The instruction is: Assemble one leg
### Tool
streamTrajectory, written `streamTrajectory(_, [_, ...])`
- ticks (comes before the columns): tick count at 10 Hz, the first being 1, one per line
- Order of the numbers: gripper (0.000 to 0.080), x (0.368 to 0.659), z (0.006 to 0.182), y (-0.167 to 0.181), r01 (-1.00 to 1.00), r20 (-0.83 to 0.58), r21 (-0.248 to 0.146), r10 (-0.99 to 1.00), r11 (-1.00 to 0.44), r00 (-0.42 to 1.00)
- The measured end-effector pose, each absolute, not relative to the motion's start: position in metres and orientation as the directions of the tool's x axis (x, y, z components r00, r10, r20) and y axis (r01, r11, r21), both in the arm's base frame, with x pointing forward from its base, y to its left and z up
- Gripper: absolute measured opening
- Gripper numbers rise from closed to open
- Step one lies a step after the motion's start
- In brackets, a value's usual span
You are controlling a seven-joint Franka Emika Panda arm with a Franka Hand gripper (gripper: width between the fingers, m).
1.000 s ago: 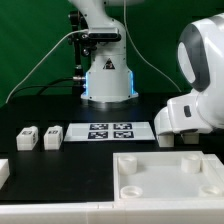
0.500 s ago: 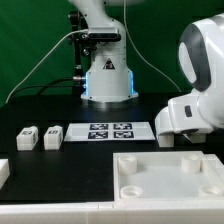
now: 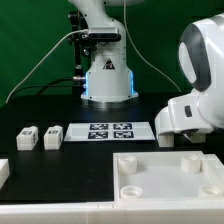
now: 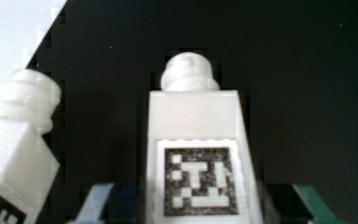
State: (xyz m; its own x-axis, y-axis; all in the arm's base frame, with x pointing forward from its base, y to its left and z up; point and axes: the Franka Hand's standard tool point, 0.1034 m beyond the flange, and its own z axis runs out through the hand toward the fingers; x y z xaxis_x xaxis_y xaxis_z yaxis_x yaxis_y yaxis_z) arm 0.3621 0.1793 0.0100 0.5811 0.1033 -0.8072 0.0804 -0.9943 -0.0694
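Squarely between the tool's (image 4: 201, 202) closed fingers sits the leg (image 4: 199, 118), gripped on either side.

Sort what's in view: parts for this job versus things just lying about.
Job: leg before the wrist camera; square white top, likely its mount.
Lying about: two spare legs; neighbouring leg; marker board.

The leg (image 4: 197, 132) is smooth, matt white plastic.

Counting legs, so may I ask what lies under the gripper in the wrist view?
One marked leg below, a second leg beside it; whatever lies beneath them is covered.
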Motion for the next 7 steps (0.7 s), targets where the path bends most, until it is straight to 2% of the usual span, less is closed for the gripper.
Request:
streamTrajectory(3, [0.0291, 0.365, 0.012, 0.178, 0.081, -0.809, -0.071, 0.104, -0.994, 0.578])
streamTrajectory(5, [0.0291, 0.393, 0.027, 0.175, 0.076, -0.797, -0.078, 0.108, -0.994, 0.595])
streamTrajectory(7, [0.0291, 0.417, 0.054, 0.166, 0.077, -0.775, -0.096, 0.123, -0.992, 0.620])
